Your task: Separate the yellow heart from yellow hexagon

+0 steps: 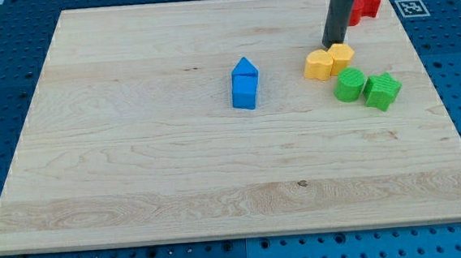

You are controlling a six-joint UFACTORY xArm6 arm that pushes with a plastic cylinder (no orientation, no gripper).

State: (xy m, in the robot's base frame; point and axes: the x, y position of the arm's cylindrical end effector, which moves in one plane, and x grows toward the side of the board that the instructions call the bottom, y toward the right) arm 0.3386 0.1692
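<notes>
The yellow heart [318, 64] and the yellow hexagon [342, 54] lie touching side by side at the view's upper right, the heart on the left. My dark rod comes down from the view's top. My tip [334, 44] rests on the board just above the two yellow blocks, at the hexagon's upper left edge, close to the seam between them.
Two green blocks, a round one [349, 84] and a star [382, 91], sit just below the yellow pair. A red block [366, 2] lies behind the rod at the top right edge. Two blue blocks [244, 84] touch near the middle of the wooden board [136, 168].
</notes>
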